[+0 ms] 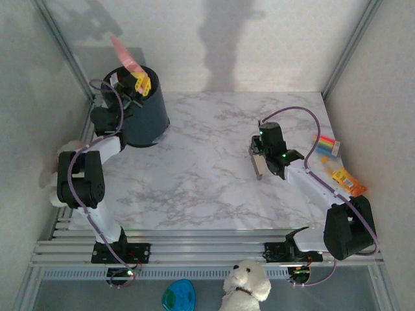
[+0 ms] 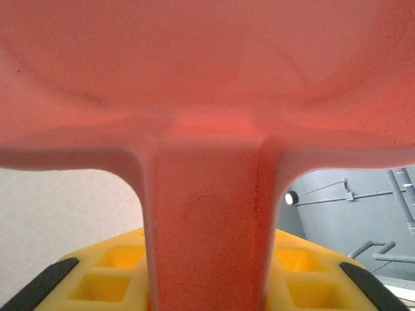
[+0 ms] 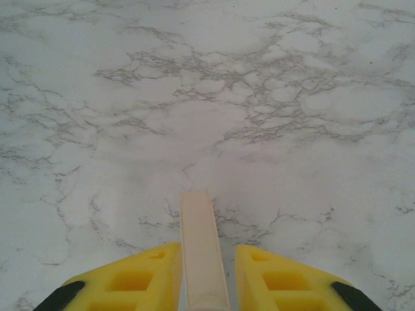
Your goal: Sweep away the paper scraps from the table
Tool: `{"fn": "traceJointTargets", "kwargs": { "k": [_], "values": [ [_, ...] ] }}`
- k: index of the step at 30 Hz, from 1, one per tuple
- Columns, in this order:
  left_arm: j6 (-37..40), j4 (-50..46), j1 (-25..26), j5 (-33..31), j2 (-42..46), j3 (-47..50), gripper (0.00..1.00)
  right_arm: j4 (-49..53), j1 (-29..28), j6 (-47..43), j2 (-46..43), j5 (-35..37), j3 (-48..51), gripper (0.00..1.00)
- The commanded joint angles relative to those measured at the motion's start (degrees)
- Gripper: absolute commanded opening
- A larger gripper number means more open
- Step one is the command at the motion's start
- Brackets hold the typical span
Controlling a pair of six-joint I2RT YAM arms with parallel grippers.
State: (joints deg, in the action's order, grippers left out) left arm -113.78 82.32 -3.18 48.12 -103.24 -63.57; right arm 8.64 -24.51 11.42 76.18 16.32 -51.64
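A white bench point(image 1: 214, 168) with grey marble veining, smooth and matte, fills the middle of a pale-walled enclosure. A ribbed metal rail point(image 1: 194, 249) runs along its near edge. At the far left corner of the bench stands a dark round bin point(image 1: 149, 123). Above the bin, the left end effector point(image 1: 139, 82) pinches the thick stem of a pink dustpan point(image 1: 122, 50) (smooth plastic, slanting upward). Mid-right, the right end effector point(image 1: 259, 162) is clamped on a pale wooden handle point(image 3: 201, 240), flat-sided and square-tipped, over the marble. A striped packet point(image 1: 326, 142) and an orange packet point(image 1: 347, 181) lie at the right edge.
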Motion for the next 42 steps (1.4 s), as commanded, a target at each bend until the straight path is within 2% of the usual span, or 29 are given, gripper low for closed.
{"fn": "traceJointTargets", "kwargs": {
  "k": [1, 4, 9, 13, 18, 23, 29, 42],
  "values": [
    [-8.92, 5.79, 0.54, -0.5, 0.21, 0.2, 0.0, 1.37, 0.38, 0.79, 0.49, 0.34, -1.1, 0.0],
    [-5.39, 1.74, 0.54, 0.82, 1.37, 0.11, 0.0, 1.3, 0.43, 0.67, 0.33, 0.46, -1.01, 0.0],
    [7.53, -13.82, 0.7, 3.7, 4.95, -0.97, 0.0, 1.27, 0.39, 0.79, 0.11, 0.56, -0.88, 0.0],
    [23.75, -34.96, 1.2, 4.78, 8.4, -4.13, 0.0, 0.83, 0.34, 0.87, -0.32, 0.82, -0.48, 0.0],
    [50.8, -68.62, 3.28, 1.77, 10.74, -13.94, 0.0, 0.57, 0.41, 0.88, -0.43, 0.96, -0.18, 0.0],
    [70.44, -90.29, 7.05, -2.31, 9.29, -24.4, 0.0, 0.32, 0.36, 1.11, -0.47, 0.83, -0.06, 0.0],
    [84.54, -105.41, 12.23, -9.09, 6.22, -32.79, 0.0, 0.19, 0.4, 1.36, -0.63, 0.74, 0.13, 0.0],
    [105.06, -123.61, 23.56, -28.96, 0.56, -42.11, 0.0, -0.5, 0.38, 1.24, -2.26, 2.47, 1.06, 0.0]
  ]
}}
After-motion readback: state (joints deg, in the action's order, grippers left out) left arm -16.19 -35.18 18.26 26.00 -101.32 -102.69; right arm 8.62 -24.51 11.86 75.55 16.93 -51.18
